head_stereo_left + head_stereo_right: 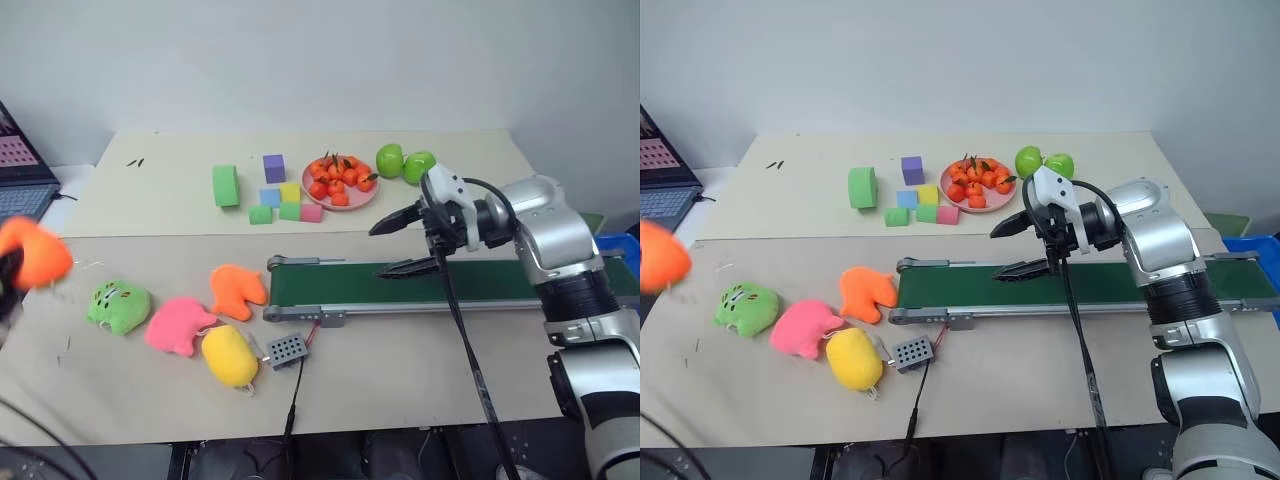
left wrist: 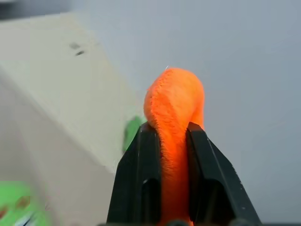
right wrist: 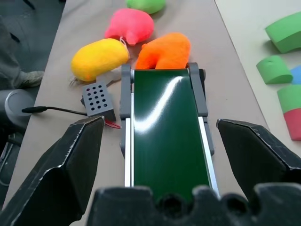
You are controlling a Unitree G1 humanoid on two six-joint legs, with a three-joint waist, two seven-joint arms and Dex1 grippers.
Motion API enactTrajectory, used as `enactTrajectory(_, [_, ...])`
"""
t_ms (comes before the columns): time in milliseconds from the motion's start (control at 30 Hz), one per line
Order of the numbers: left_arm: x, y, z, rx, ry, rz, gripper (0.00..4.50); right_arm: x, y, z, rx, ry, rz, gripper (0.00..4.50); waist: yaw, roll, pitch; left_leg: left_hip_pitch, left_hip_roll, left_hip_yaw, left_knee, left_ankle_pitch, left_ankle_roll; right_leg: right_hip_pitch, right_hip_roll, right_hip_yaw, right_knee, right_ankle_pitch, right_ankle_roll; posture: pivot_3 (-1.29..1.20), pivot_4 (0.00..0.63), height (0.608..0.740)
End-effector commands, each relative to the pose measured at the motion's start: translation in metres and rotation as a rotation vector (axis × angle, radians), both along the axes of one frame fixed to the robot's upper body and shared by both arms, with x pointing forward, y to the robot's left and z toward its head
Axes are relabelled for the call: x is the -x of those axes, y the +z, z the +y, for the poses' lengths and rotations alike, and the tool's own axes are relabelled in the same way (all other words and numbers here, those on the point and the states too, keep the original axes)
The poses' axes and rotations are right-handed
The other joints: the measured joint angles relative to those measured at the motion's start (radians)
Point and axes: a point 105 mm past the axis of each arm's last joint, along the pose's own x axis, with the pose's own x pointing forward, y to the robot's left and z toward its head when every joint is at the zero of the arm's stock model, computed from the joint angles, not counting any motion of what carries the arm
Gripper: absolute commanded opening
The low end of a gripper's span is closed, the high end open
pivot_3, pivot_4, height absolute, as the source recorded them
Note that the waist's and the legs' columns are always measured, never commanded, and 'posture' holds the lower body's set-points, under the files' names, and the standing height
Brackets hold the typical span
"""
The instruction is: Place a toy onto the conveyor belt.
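Note:
The toy (image 2: pixel 174 103), a bright-orange plush, is pinched between the black fingers of my left gripper (image 2: pixel 171 129), which is shut on it. It hangs in the air at the far left (image 1: pixel 35 252), above the table's left edge and well away from the belt. The conveyor belt (image 1: pixel 450 283) is a long dark-green strip in a grey frame, running across the middle right of the table. My right gripper (image 1: pixel 376 252) hovers open well above the belt's middle, pointing along it toward its left end (image 3: pixel 164 141), with nothing between its fingers.
Green (image 1: pixel 118 305), pink (image 1: pixel 178 325), yellow (image 1: pixel 230 355) and flat orange (image 1: pixel 237 290) plushes lie left of the belt's end, beside a grey perforated box (image 1: pixel 286 349). Foam blocks (image 1: pixel 275 195), a plate of small oranges (image 1: pixel 340 183) and green apples (image 1: pixel 404 163) stand behind. A laptop (image 1: pixel 20 180) sits far left.

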Motion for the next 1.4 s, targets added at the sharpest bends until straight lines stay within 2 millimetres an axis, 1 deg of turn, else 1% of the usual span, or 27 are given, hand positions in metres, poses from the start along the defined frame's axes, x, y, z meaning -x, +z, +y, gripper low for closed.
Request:
enactTrajectory(33, [-0.034,0.041,-0.066,-0.232,-0.137,-0.053,0.66,0.001,0.018,-0.002,-0.023,-0.009,-0.078,4.5,-0.006,0.0,0.0,0.0,0.0,0.0,0.0,0.0,0.0,0.0,0.0,0.001,0.0,0.0,0.001,0.0,0.15,0.74])
enactTrajectory(67, [-0.044,0.053,-0.092,-0.319,-0.2,-0.079,0.66,0.001,0.019,-0.004,-0.025,-0.02,-0.082,4.5,-0.006,0.0,0.0,0.0,0.0,0.001,-0.001,0.0,0.0,0.0,0.0,0.001,0.0,0.0,0.001,0.0,0.15,0.74])
enactTrajectory(100, [-0.05,0.061,-0.115,-0.415,-0.248,-0.103,0.66,0.002,0.02,-0.007,-0.027,-0.032,-0.087,4.5,-0.007,0.0,0.0,0.0,-0.001,0.0,-0.001,0.0,0.0,0.0,0.0,0.0,0.0,0.0,0.001,0.0,0.15,0.74])
enactTrajectory(167, [-0.058,0.068,-0.138,-0.556,-0.289,-0.129,0.66,0.002,0.021,-0.01,-0.03,-0.05,-0.093,4.5,-0.014,0.0,0.0,-0.002,-0.002,0.0,-0.001,0.0,0.0,0.0,0.001,-0.001,0.0,0.001,0.0,0.0,0.15,0.74])
enactTrajectory(200, [-0.063,0.066,-0.156,-0.687,-0.318,-0.137,0.66,0.003,0.021,-0.012,-0.031,-0.065,-0.097,4.5,-0.02,0.0,0.0,-0.002,-0.002,0.0,-0.002,0.0,0.0,-0.001,0.001,0.0,0.0,0.001,0.0,0.0,0.15,0.74])
enactTrajectory(233, [-0.07,0.059,-0.181,-0.949,-0.323,-0.153,0.66,0.003,0.021,-0.016,-0.031,-0.083,-0.099,4.5,-0.028,0.0,0.0,-0.002,-0.002,0.001,-0.003,0.0,0.001,-0.001,0.001,0.0,-0.001,0.001,0.0,0.0,0.15,0.74])
enactTrajectory(267, [-0.074,0.051,-0.203,-1.154,-0.353,-0.185,0.66,0.003,0.02,-0.018,-0.03,-0.099,-0.101,4.5,-0.03,0.0,0.0,-0.002,-0.002,0.002,-0.005,0.0,0.001,-0.002,0.001,0.0,-0.002,0.001,0.0,0.0,0.15,0.74])
enactTrajectory(300, [-0.075,0.045,-0.22,-1.283,-0.386,-0.232,0.66,0.004,0.02,-0.02,-0.031,-0.113,-0.103,4.5,-0.032,0.001,0.0,-0.002,-0.002,0.001,-0.007,0.0,0.0,-0.002,0.002,-0.001,-0.002,0.001,0.0,0.0,0.15,0.74])
enactTrajectory(367, [-0.076,0.039,-0.238,-1.422,-0.419,-0.308,0.66,0.005,0.02,-0.021,-0.036,-0.126,-0.105,4.5,-0.036,0.002,0.0,-0.002,-0.002,0.002,-0.009,0.0,0.001,-0.002,0.001,0.0,-0.003,0.001,0.0,0.0,0.15,0.74])
enactTrajectory(400, [-0.076,0.032,-0.245,-1.534,-0.432,-0.361,0.66,0.006,0.019,-0.022,-0.039,-0.132,-0.105,4.5,-0.04,0.003,0.0,-0.002,-0.002,0.002,-0.009,0.0,0.001,-0.003,0.002,0.0,-0.005,0.001,0.0,0.0,0.15,0.74])
enactTrajectory(433, [-0.077,0.024,-0.251,-1.693,-0.428,-0.432,0.66,0.008,0.019,-0.023,-0.041,-0.142,-0.106,4.5,-0.043,0.003,0.0,-0.002,-0.001,0.003,-0.009,0.0,0.001,-0.003,0.002,0.0,-0.005,0.001,0.0,0.0,0.15,0.74])
enactTrajectory(467, [-0.076,0.017,-0.254,-1.808,-0.434,-0.485,0.66,0.009,0.018,-0.023,-0.043,-0.149,-0.107,4.5,-0.044,0.003,0.001,-0.003,0.0,0.004,-0.009,0.0,0.001,-0.004,0.003,0.001,-0.004,0.001,0.0,0.0,0.15,0.74])
enactTrajectory(500, [-0.08,0.012,-0.251,-1.917,-0.395,-0.537,0.66,0.012,0.018,-0.026,-0.046,-0.16,-0.108,4.5,-0.041,0.003,0.001,-0.003,0.0,0.004,-0.009,0.0,0.001,-0.004,0.004,0.001,-0.004,0.001,0.0,0.0,0.15,0.74])
enactTrajectory(567, [-0.085,0.005,-0.247,-2.044,-0.345,-0.612,0.66,0.014,0.018,-0.028,-0.053,-0.179,-0.109,4.5,-0.037,0.003,0.001,-0.003,0.001,0.004,-0.008,0.0,0.0,-0.004,0.005,0.002,-0.003,0.001,0.0,0.0,0.15,0.74])
enactTrajectory(600, [-0.085,0.001,-0.248,-2.109,-0.311,-0.683,0.66,0.015,0.018,-0.029,-0.056,-0.188,-0.11,4.5,-0.035,0.003,0.001,-0.003,0.001,0.005,-0.007,0.0,0.0,-0.004,0.005,0.002,-0.003,0.002,0.0,0.0,0.15,0.74])
enactTrajectory(667, [-0.075,-0.011,-0.255,-2.216,-0.274,-0.865,0.66,0.016,0.017,-0.03,-0.06,-0.204,-0.113,4.5,-0.032,0.003,0.001,-0.002,0.001,0.005,-0.007,0.0,0.001,-0.004,0.005,0.003,-0.003,0.002,0.0,0.0,0.15,0.74])
enactTrajectory(767, [-0.061,-0.017,-0.261,-2.241,-0.216,-1.082,0.66,0.019,0.016,-0.03,-0.066,-0.207,-0.114,4.5,-0.02,0.003,0.001,-0.002,0.001,0.005,-0.007,0.0,0.001,-0.004,0.005,0.003,-0.003,0.002,0.0,0.0,0.15,0.74])
enactTrajectory(833, [-0.057,-0.015,-0.262,-2.18,-0.173,-1.141,0.66,0.019,0.015,-0.03,-0.07,-0.213,-0.116,4.5,-0.011,0.003,0.001,-0.004,0.0,0.005,-0.007,0.0,0.002,-0.005,0.005,0.003,-0.003,0.002,0.0,0.0,0.15,0.74])
enactTrajectory(900, [-0.053,-0.023,-0.261,-2.187,-0.151,-1.195,0.66,0.019,0.015,-0.029,-0.072,-0.216,-0.117,4.5,-0.007,0.003,0.001,-0.005,0.0,0.005,-0.005,0.0,0.002,-0.006,0.005,0.002,-0.003,0.002,0.0,0.0,0.15,0.74])
enactTrajectory(967, [-0.051,-0.028,-0.26,-2.142,-0.122,-1.21,0.66,0.018,0.015,-0.029,-0.075,-0.221,-0.118,4.5,-0.006,0.003,0.001,-0.006,0.0,0.005,-0.005,0.0,0.002,-0.006,0.005,0.002,-0.002,0.002,0.0,0.0,0.15,0.74])
enactTrajectory(1100, [-0.051,-0.059,-0.259,-2.133,-0.139,-1.202,0.66,0.017,0.014,-0.026,-0.077,-0.222,-0.121,4.5,-0.006,0.003,0.001,-0.003,0.0,0.005,-0.005,0.0,0.002,-0.003,0.005,0.002,-0.002,0.002,0.0,0.0,0.15,0.74])
enactTrajectory(1167, [-0.049,-0.065,-0.259,-2.107,-0.136,-1.211,0.66,0.019,0.014,-0.026,-0.071,-0.215,-0.123,4.5,-0.007,0.003,0.001,-0.003,0.0,0.005,-0.005,0.0,0.002,-0.003,0.005,0.002,-0.002,0.002,0.0,0.0,0.15,0.74])
enactTrajectory(1233, [-0.048,-0.075,-0.257,-2.124,-0.141,-1.208,0.66,0.021,0.015,-0.028,-0.063,-0.213,-0.126,4.5,-0.008,0.003,0.001,-0.003,0.0,0.005,-0.005,0.0,0.002,-0.003,0.005,0.002,-0.002,0.002,0.0,0.0,0.15,0.74])
enactTrajectory(1400, [-0.045,-0.099,-0.254,-2.118,-0.205,-1.171,0.66,0.022,0.019,-0.029,-0.055,-0.216,-0.135,4.5,-0.009,0.003,0.001,-0.003,0.0,0.005,-0.005,0.0,0.002,-0.003,0.005,0.002,-0.002,0.002,0.0,0.0,0.15,0.74])
